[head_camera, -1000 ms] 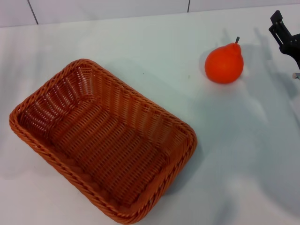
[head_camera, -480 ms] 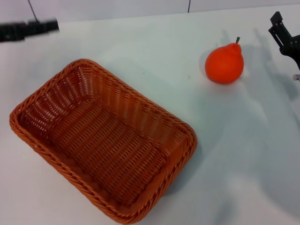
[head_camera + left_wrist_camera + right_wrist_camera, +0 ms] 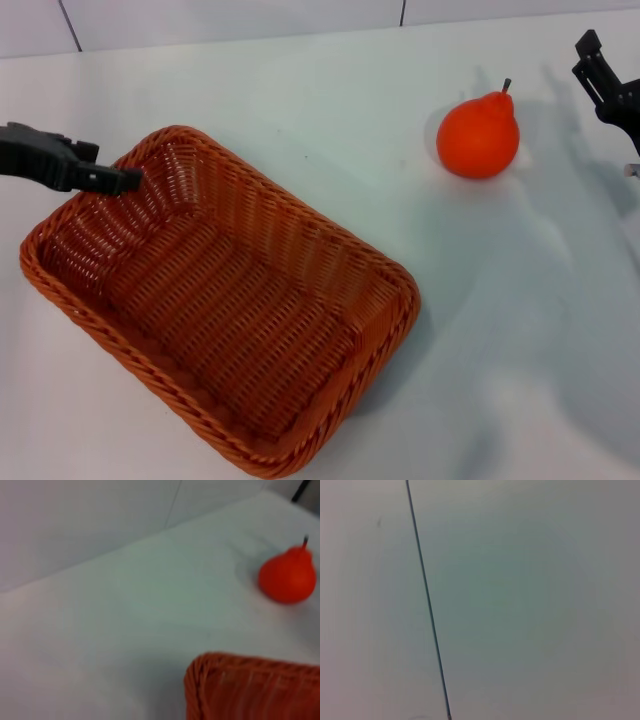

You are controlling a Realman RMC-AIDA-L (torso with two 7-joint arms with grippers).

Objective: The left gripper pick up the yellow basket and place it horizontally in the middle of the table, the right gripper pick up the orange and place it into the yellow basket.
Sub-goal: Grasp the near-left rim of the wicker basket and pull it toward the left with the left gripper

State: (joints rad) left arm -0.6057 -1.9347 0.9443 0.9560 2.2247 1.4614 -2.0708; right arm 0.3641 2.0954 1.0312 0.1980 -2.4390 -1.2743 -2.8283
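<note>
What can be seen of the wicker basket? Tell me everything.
The yellow basket is a large rectangular woven wicker tray, orange-brown, with a braided rim, rounded corners and sloping sides. It is empty and sits flat but skewed on the table. The left gripper is at its far left corner.

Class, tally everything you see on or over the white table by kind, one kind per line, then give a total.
Baskets: 1, the yellow basket
Fruit: 1, the orange
Grippers: 2, the left gripper at the basket's rim and the right gripper beside the orange
Total: 4
</note>
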